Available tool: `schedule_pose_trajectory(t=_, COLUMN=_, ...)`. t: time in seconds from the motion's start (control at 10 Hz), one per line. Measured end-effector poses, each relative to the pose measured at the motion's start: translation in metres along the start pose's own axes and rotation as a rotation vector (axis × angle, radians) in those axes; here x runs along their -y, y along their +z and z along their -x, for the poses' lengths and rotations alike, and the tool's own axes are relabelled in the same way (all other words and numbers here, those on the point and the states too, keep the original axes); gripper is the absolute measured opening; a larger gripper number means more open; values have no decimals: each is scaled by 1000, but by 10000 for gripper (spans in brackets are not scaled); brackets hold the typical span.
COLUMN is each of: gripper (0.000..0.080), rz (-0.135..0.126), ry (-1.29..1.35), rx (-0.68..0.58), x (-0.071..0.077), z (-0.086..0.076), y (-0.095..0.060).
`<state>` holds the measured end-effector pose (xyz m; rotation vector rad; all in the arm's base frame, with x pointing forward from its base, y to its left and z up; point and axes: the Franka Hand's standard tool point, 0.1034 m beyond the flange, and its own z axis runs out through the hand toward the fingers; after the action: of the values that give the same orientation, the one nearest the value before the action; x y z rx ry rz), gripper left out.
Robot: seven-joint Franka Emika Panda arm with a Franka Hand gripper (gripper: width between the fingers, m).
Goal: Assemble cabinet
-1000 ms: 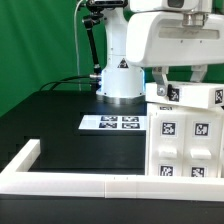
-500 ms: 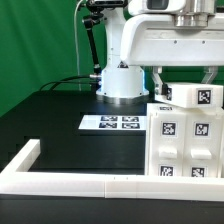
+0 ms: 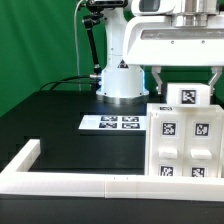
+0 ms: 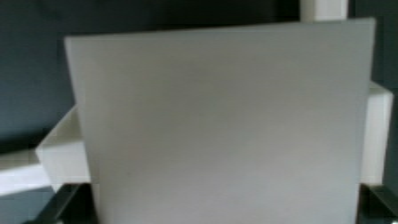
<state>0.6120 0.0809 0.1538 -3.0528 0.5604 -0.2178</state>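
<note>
The large white cabinet shell, with several tags on its faces, stands at the exterior view's right by the front rail. My gripper hangs right above it, shut across a smaller white cabinet block with one tag facing the camera. The block sits at or just over the shell's top; I cannot tell whether they touch. In the wrist view the block's plain white face fills most of the picture between my dark fingertips. Part of the shell shows behind it.
The marker board lies flat on the black table in front of the robot base. A long low white border rail runs along the front and turns back at the exterior view's left. A green curtain hangs behind.
The held block has turned over the shell: its tag moved from the right edge to the middle of the shell's top. The gripper body turned with it.
</note>
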Motion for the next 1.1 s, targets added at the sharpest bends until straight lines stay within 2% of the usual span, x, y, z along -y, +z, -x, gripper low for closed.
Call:
schedule_pose_trajectory(t=0.2, gripper=564, rz=-21, ry=295, rx=0, x=6, z=6, y=0)
schedule_pose_trajectory(t=0.4, gripper=564, rz=-54, ry=565, rx=33, x=8, z=6, y=-1)
schedule_pose_trajectory(t=0.7, gripper=564, rz=-63, ry=876, rx=65, x=11, z=7, y=1)
schedule_pose_trajectory(t=1.1, gripper=564, rz=-71, ry=1037, rx=81, x=15, z=9, y=1)
